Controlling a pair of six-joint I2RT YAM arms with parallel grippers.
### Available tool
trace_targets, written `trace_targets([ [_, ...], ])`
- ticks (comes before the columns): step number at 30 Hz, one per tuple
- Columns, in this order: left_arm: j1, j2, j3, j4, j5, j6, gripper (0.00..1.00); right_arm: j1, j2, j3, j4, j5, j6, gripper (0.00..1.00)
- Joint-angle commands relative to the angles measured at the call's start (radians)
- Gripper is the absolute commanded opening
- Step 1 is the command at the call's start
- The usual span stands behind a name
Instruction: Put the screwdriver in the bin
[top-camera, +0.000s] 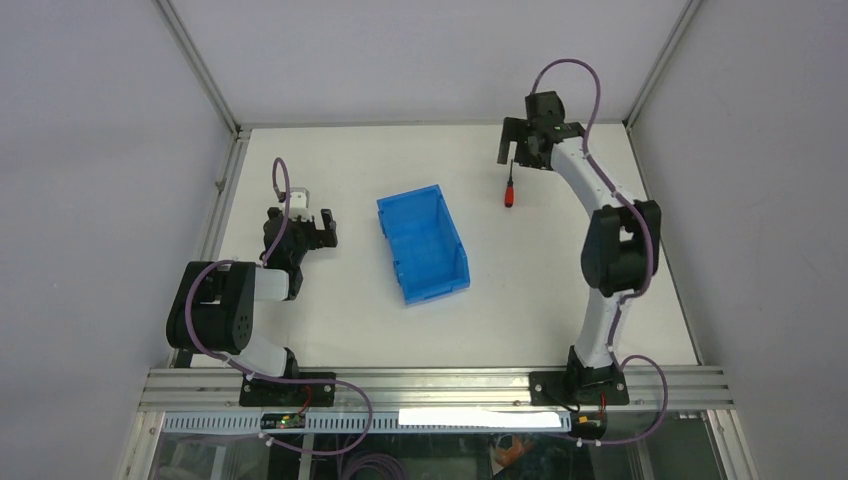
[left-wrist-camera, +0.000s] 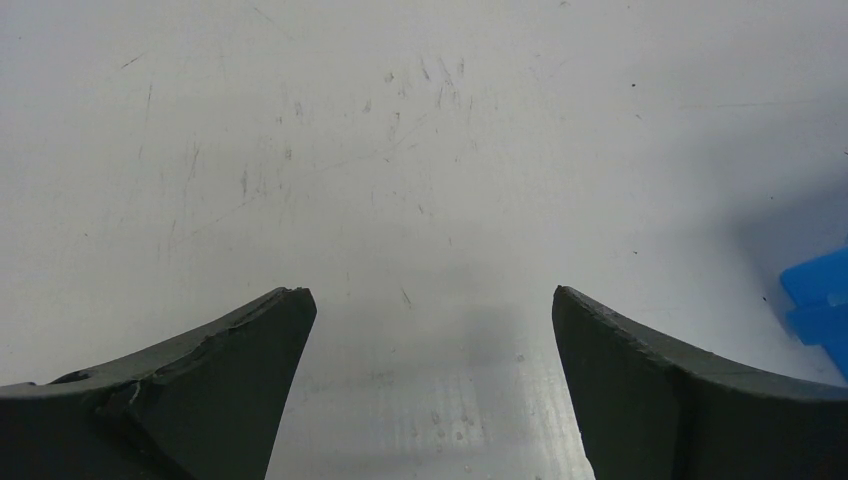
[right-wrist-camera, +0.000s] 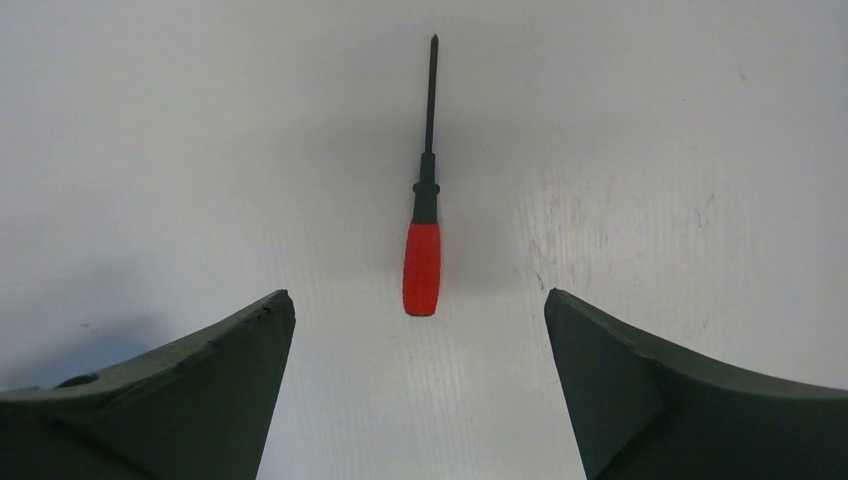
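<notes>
On the white surface (top-camera: 330, 330), the blue bin (top-camera: 408, 199) sits left of your right pincer (top-camera: 515, 158), spread wide above the flat-lying screwdriver (right-wrist-camera: 422, 268); descend straight, straddle the red handle, then close gently.

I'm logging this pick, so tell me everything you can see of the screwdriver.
The screwdriver is small: a short red handle that looks plastic, a dark collar, a thin dark shaft with a pointed tip. It lies flat on the white table, right of the blue bin and apart from it, tip toward the far edge. The open right gripper is lined up over it, not touching.
</notes>
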Motion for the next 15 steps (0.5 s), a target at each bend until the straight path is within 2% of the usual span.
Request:
trace_targets([
  [1,-0.003,-0.029,-0.001,0.028,0.008,-0.019,0.99,0.018,0.194,0.208,-0.192,0.058,-0.042,0.99],
  [5,-0.003,-0.030,-0.001,0.027,0.008,-0.019,0.99,0.018,0.324,0.310,-0.224,0.064,-0.041,0.94],
  [11,-0.003,-0.029,-0.001,0.029,0.009,-0.019,0.99,0.018,0.435,0.328,-0.231,0.052,-0.013,0.85],
  [15,-0.003,-0.029,-0.001,0.029,0.008,-0.019,0.99,0.018,0.478,0.338,-0.229,0.043,-0.009,0.67],
])
